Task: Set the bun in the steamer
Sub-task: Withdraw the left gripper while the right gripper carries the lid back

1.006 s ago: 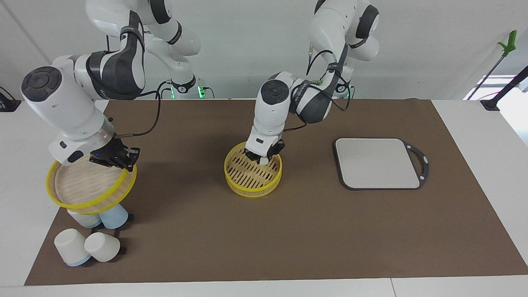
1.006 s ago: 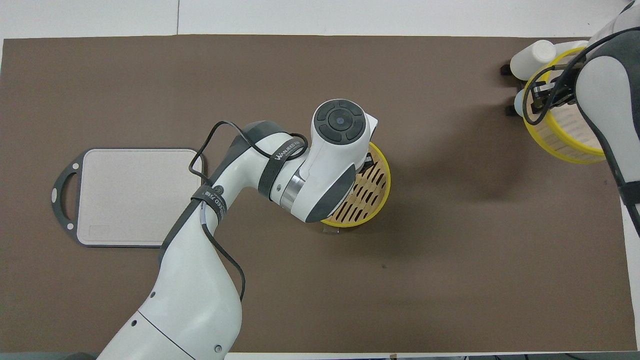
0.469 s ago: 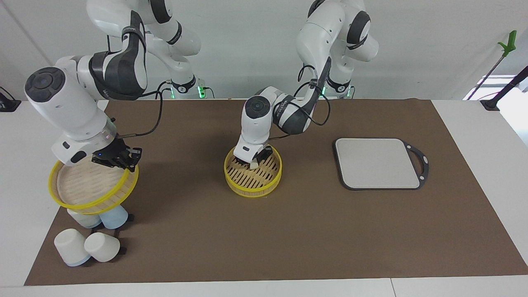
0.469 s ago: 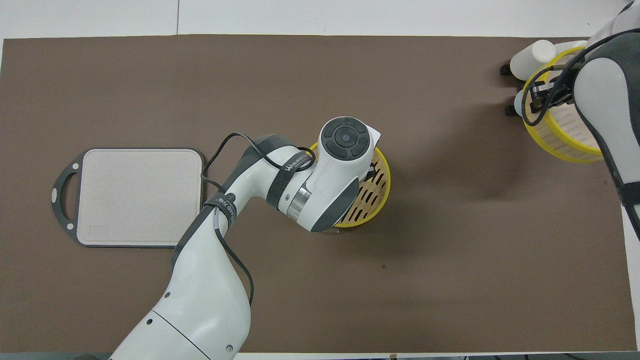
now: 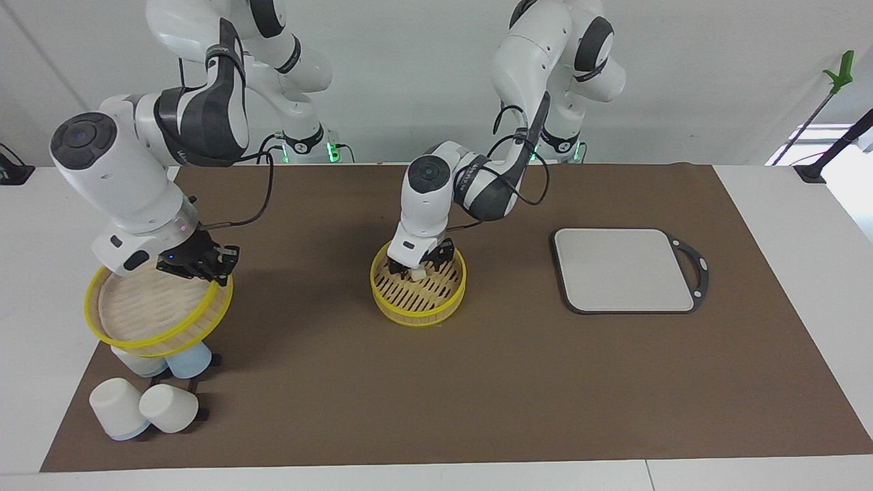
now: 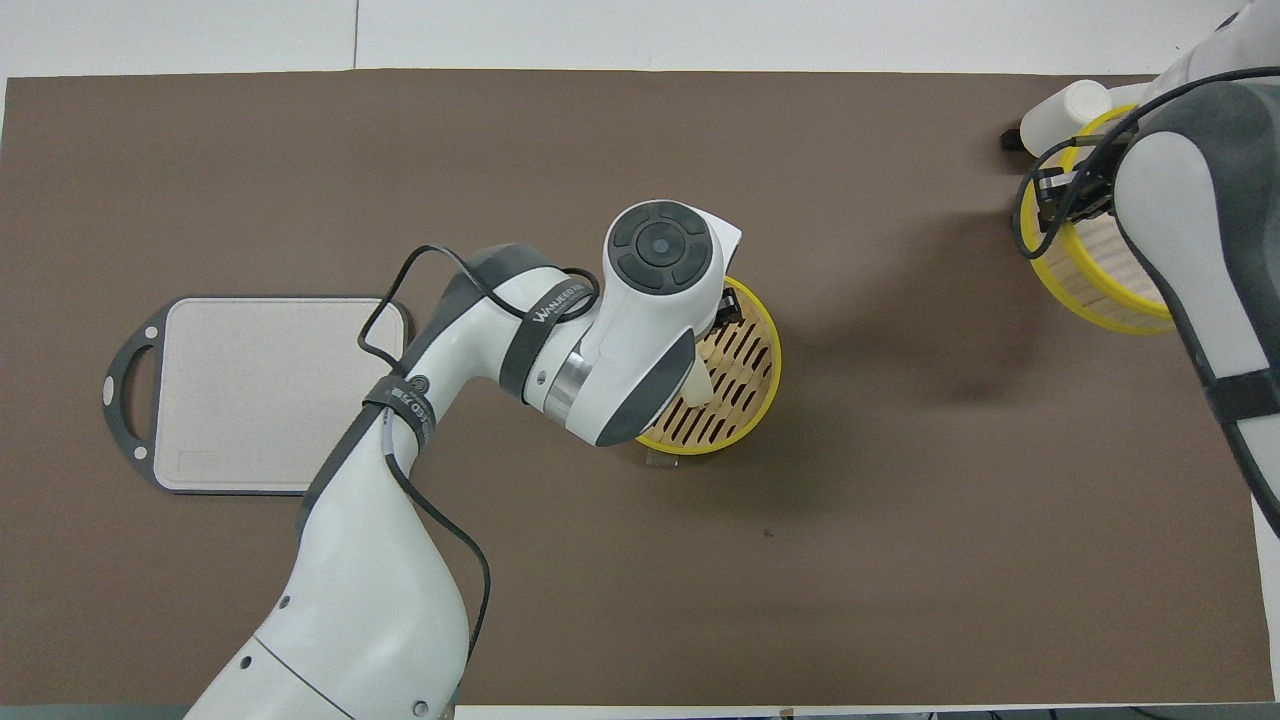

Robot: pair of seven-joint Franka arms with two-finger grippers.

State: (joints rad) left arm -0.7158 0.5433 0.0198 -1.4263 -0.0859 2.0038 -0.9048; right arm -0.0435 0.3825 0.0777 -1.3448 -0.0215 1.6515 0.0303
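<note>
The steamer (image 5: pixel 417 319) is a round bamboo basket with yellow rims, standing open at the middle of the brown mat; it also shows in the overhead view (image 6: pixel 777 362). The bun (image 5: pixel 417 273), a small pale lump, lies on its slatted base and also shows in the overhead view (image 6: pixel 697 379). My left gripper (image 5: pixel 417 264) is open just over the bun, inside the basket. My right gripper (image 5: pixel 199 264) is shut on the rim of the steamer lid (image 5: pixel 146 307) and holds it in the air over the cups at the right arm's end.
A grey rectangular board (image 5: pixel 624 269) with a dark handle lies toward the left arm's end. Several upturned cups (image 5: pixel 169 408) stand under and beside the lifted lid. The left arm covers much of the steamer in the overhead view.
My left gripper opened in the steamer and let go of the bun, which now rests on the base while the wrist has lifted a little. The right gripper shifted the lid slightly.
</note>
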